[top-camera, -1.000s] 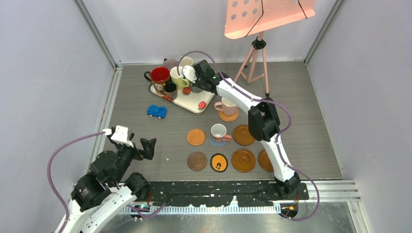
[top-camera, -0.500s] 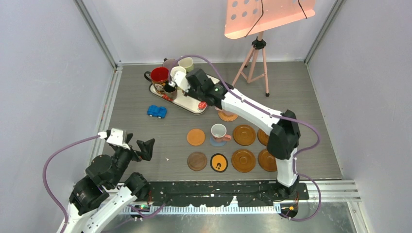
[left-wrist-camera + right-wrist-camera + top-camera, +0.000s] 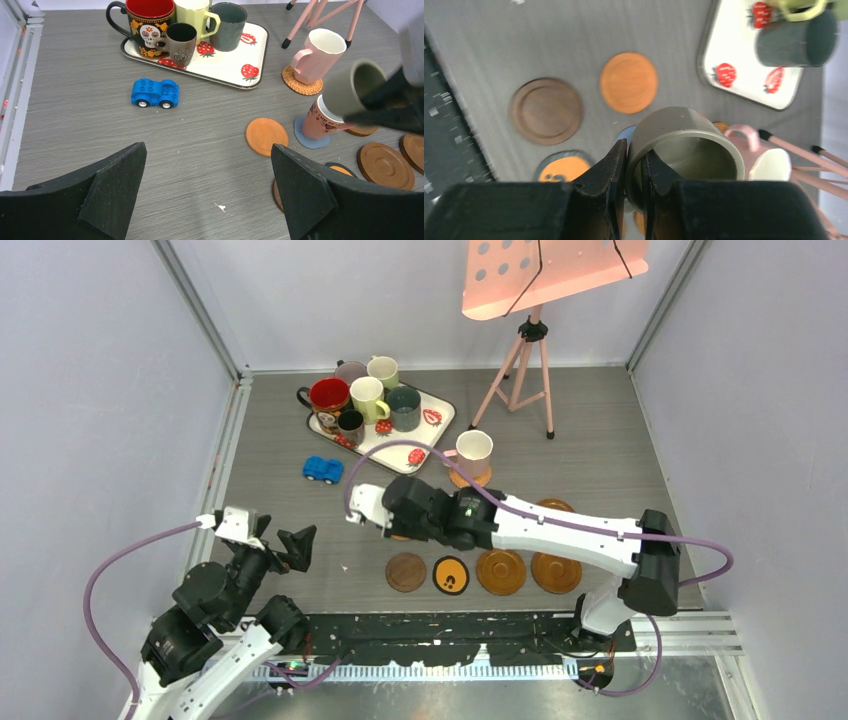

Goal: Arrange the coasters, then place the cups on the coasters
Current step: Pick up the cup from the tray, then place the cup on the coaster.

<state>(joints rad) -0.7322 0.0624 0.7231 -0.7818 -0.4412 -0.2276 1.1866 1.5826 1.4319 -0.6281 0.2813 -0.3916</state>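
Right wrist: clamping grey cup [image 3: 684, 150] in right fingers [image 3: 609, 170], clear of tray [image 3: 729, 60]; left fingers [image 3: 115, 175] apart; two cups [image 3: 474, 447] on coasters [image 3: 500, 570], six more cups [image 3: 328, 395] on tray.

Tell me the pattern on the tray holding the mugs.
The tray is white with red strawberries, clearest in the left wrist view.

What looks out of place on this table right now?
A blue toy car sits just in front of the strawberry tray; it is a toy, unlike the tableware around it. Nothing looks spilled or broken.
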